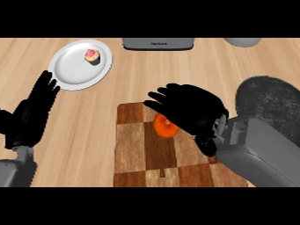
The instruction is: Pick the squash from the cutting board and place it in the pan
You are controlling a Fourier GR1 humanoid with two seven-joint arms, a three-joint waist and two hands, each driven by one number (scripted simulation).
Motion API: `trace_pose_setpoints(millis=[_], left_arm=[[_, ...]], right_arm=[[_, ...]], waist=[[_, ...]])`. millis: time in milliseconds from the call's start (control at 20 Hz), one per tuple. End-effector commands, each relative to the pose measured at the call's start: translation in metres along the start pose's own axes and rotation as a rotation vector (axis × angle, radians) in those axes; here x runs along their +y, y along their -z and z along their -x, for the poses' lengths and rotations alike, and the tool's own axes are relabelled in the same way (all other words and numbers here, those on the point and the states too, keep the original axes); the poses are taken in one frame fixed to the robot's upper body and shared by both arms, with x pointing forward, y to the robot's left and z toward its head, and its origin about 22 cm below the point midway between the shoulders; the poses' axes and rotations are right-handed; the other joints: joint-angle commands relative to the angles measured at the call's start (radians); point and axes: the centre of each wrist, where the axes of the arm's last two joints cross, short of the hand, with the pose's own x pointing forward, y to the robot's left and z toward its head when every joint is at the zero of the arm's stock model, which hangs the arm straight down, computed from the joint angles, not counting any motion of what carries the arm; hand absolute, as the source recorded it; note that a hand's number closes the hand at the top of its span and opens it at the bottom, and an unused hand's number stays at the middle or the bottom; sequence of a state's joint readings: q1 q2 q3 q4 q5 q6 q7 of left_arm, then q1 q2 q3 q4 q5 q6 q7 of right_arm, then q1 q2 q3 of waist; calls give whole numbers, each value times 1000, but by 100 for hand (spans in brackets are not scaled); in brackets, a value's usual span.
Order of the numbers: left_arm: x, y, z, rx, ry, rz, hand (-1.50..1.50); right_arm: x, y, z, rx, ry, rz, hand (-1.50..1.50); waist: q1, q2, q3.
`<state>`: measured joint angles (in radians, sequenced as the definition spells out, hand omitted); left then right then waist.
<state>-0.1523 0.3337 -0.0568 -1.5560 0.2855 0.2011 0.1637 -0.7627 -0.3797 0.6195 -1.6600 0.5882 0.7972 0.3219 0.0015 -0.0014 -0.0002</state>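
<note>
Head view, scene: a wooden kitchen counter [198, 70] seen from steeply above, a checkered cutting board [136, 149] at centre, a dark pan [276, 110] to its right.
Head view, squash: the orange squash [165, 126] lies on the cutting board, half hidden under the right hand; it is not in the pan.
Head view, right hand: the right hand [191, 112] arches over the squash, fingers spread open and stretched out past it toward the upper left; they have not closed on it.
Head view, left hand: the left hand [32, 112] rests at the left edge, fingers straight and together, holding nothing.
Head view, pan: well apart from the squash, just beside the board's right edge, partly covered by the right forearm.
Head view, bystanders: a white plate [71, 72] carrying a cupcake [92, 55] at upper left; a grey appliance [159, 43] at the top edge.
Progress: early. The reach is still under way and the grasp has not begun; lifting, carrying to the pan and letting go all remain.
</note>
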Motion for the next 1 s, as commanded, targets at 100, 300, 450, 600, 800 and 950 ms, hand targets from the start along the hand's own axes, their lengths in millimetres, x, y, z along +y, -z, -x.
trace_pose_setpoints(millis=[100, 300, 450, 600, 800, 950], left_arm=[[-17, 13, -21, 1, 6, 3, 0], [-7, -5, -6, 6, -7, 4, 0], [-18, -3, -7, -10, 11, 12, 0], [-12, -1, 11, 3, -4, 3, 0], [11, -6, -3, -5, -7, 10, 0], [-11, 5, -6, 1, 6, 0, 0]], right_arm=[[11, 23, -24, 1, -3, -16, -150], [2, 40, -8, 68, -23, -53, -150], [24, 45, -10, 91, -22, -38, -150], [8, 45, 8, 110, -25, -40, -150], [19, 52, -7, 77, 3, -40, -150], [34, 63, 0, 81, -14, -73, -150]], waist=[[1, 1, 0], [11, 3, 0], [5, 3, 0], [4, 3, 0], [4, 2, 0], [2, 2, 0]])
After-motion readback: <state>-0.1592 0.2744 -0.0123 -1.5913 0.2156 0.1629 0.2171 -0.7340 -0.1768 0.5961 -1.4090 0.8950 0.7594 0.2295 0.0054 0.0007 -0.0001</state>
